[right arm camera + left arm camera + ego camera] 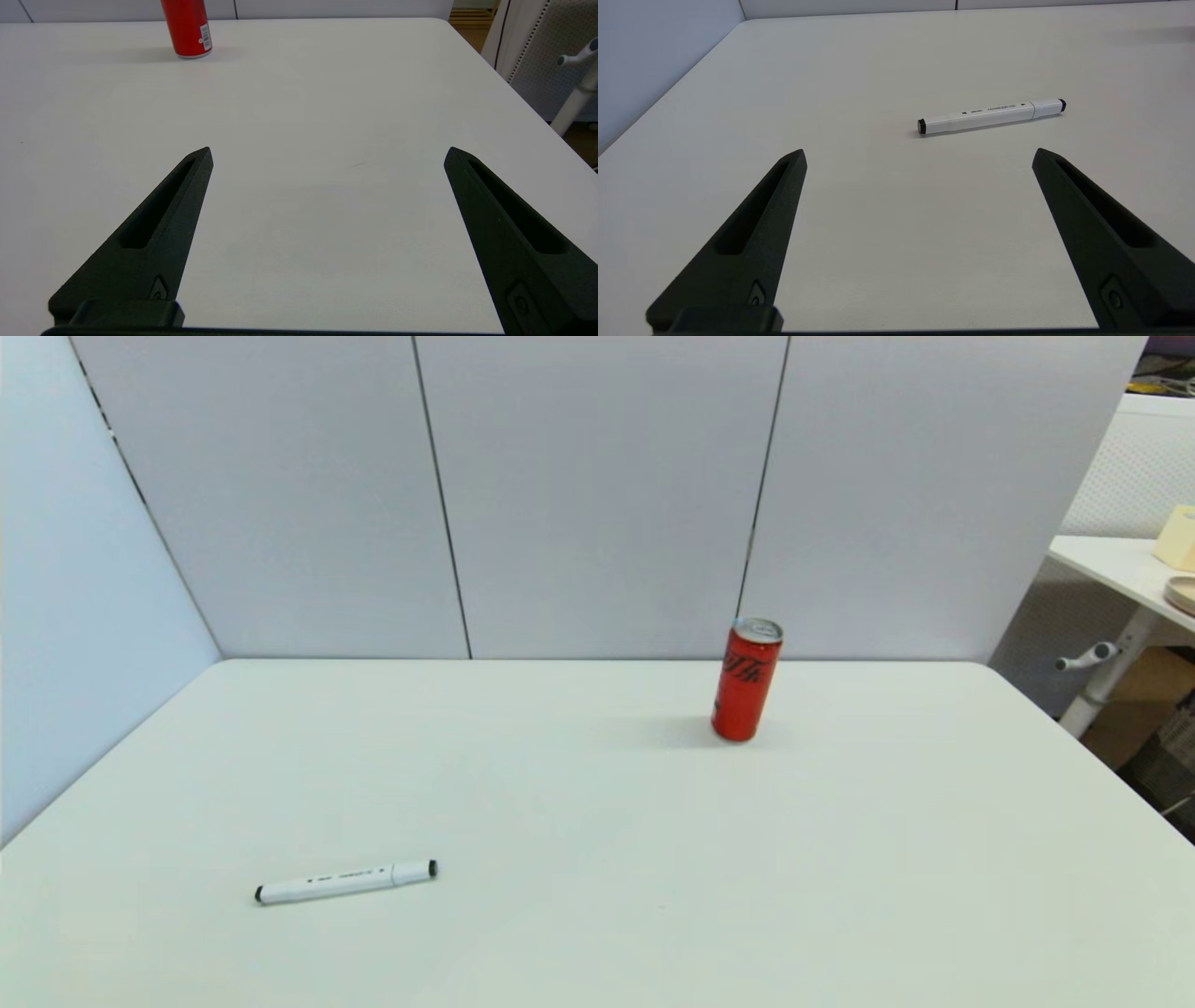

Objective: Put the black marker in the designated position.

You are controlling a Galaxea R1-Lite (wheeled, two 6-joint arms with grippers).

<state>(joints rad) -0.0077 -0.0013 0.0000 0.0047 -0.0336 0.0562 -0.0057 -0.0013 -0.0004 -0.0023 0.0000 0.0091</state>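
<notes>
The black marker (345, 881), a slim white pen with black tips, lies flat on the white table (597, 859) at the front left. It also shows in the left wrist view as the marker (991, 115), a short way beyond my left gripper (920, 156), which is open and holds nothing. My right gripper (328, 154) is open too, over bare tabletop on the right side, with nothing between its fingers. Neither arm shows in the head view. The designated position carries no mark that I can see on the tabletop.
A red drink can (746, 679) stands upright at the back right of centre, seen also as the can (187, 28) in the right wrist view. Grey panels wall the back and left. The table's right edge (1102, 756) drops off beside another desk.
</notes>
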